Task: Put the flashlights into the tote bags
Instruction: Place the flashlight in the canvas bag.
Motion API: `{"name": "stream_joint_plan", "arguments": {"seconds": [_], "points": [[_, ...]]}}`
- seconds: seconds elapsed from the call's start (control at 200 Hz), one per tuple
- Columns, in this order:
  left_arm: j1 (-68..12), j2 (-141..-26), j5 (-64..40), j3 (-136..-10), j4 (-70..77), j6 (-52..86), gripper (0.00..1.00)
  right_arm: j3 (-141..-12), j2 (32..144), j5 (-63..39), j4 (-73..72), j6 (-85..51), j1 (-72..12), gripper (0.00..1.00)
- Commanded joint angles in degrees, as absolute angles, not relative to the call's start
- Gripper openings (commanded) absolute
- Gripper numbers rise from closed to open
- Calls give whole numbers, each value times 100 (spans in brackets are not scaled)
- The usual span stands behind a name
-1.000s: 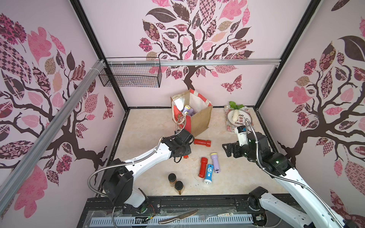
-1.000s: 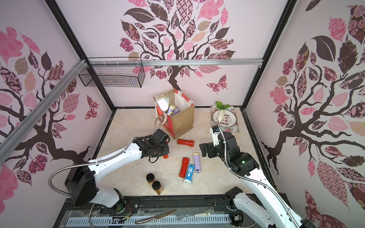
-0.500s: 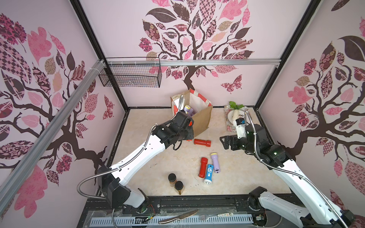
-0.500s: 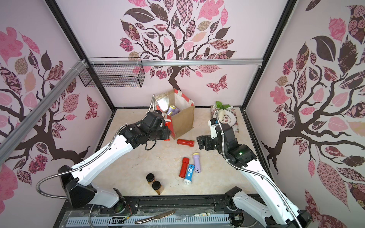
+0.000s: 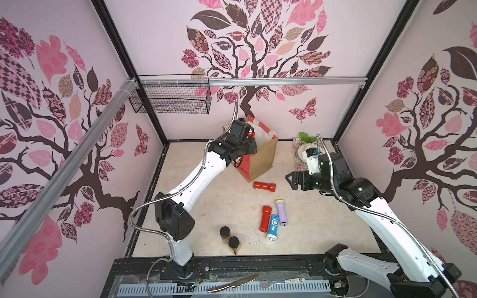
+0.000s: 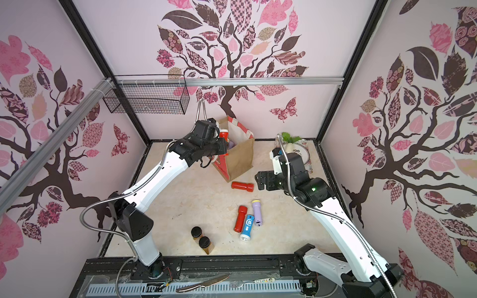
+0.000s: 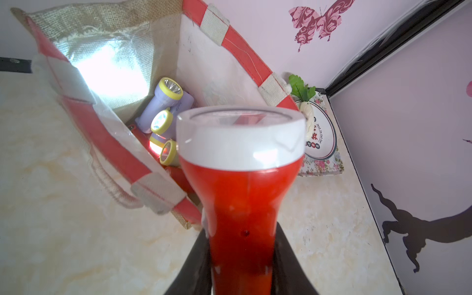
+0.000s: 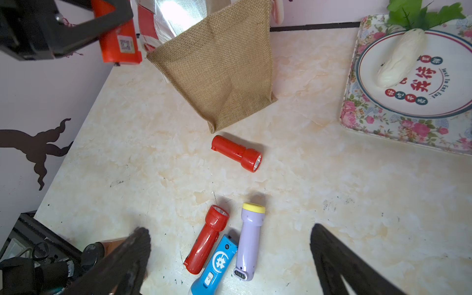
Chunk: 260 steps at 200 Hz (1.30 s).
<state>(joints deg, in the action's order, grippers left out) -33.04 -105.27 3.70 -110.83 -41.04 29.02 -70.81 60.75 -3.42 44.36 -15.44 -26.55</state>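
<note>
Operator: Left gripper (image 7: 241,245), what state?

Observer: Clamped on the barrel of a red torch (image 7: 240,204). It is glossy plastic, a round barrel flaring to a wide white head with a clear lens.

Operator: Where is it?

Observer: Raised at the rim of the bag (image 5: 260,160), on its 9 o'clock side. Whether it is over the opening or just beside it, I cannot tell.

Operator: And the bag?

Observer: Boxy, coarse tan jute, with a red-and-white striped rim and a shiny white lining. It stands at 12 o'clock on the table (image 5: 206,206), which is smooth, cream and marbled. Inside lie lilac torches (image 7: 166,99) with yellow rings and silvery reflectors, at least 3. Something red sits under them.

Operator: Right gripper (image 8: 229,228)?

Observer: Jaws wide and empty, with black tapered fingers (image 8: 138,245). It hovers over the table at 3 o'clock, touching nothing.

Operator: What torches are left out?

Observer: 4.
- A loose red torch (image 5: 264,186) lies on its side at the bag's 6 o'clock, near its front corner but apart from it.
- 3 lie side by side at the table's 5 o'clock, tightly packed.
- Of those, the short red torch (image 5: 265,218) and lilac torch (image 5: 281,212) have their heads toward 12 o'clock.
- The blue torch (image 5: 273,227) between them has a white emblem, and its head points to 6.

Operator: Anything else?

Observer: 2 stubby brown jars (image 5: 229,238) with round black lids touch each other at 7 o'clock. A floral rectangular tray (image 8: 408,127) at 2 o'clock holds a round white plate (image 8: 378,43) with a pale radish (image 8: 401,58) on it. A black wire basket (image 5: 170,100) hangs on the wall at 10 o'clock.
</note>
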Motion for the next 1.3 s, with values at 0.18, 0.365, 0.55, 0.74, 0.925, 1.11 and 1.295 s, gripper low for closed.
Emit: {"name": "stream_joint_plan", "arguments": {"seconds": [0.18, 0.365, 0.55, 0.74, 0.925, 1.11, 1.295], "points": [[-2842, -11632, 164, -12392, -3297, 2807, 2, -7396, 6149, -259, 4912, -1629, -2628, 100], [-2707, -12447, 250, -13124, -3247, 2653, 2, -7413, 6157, -192, 4983, -1574, -2627, 100], [-2672, -13159, 435, -13735, -3309, 2465, 3, -7498, 6257, -180, 4983, -1487, -2625, 100], [-2575, -13453, 437, -13704, -3257, 2480, 3, -7454, 6234, -133, 4975, -1455, -2628, 100], [-2566, -13280, 519, -13285, -3132, 2410, 14, -7404, 6223, -123, 4914, -1472, -2627, 100], [-2506, -13146, 563, -13131, -3128, 2389, 34, -7365, 6241, -140, 4843, -1501, -2623, 100], [-2505, -12924, 575, -13061, -3118, 2296, 55, -7362, 6190, -126, 4843, -1521, -2627, 100]]}}
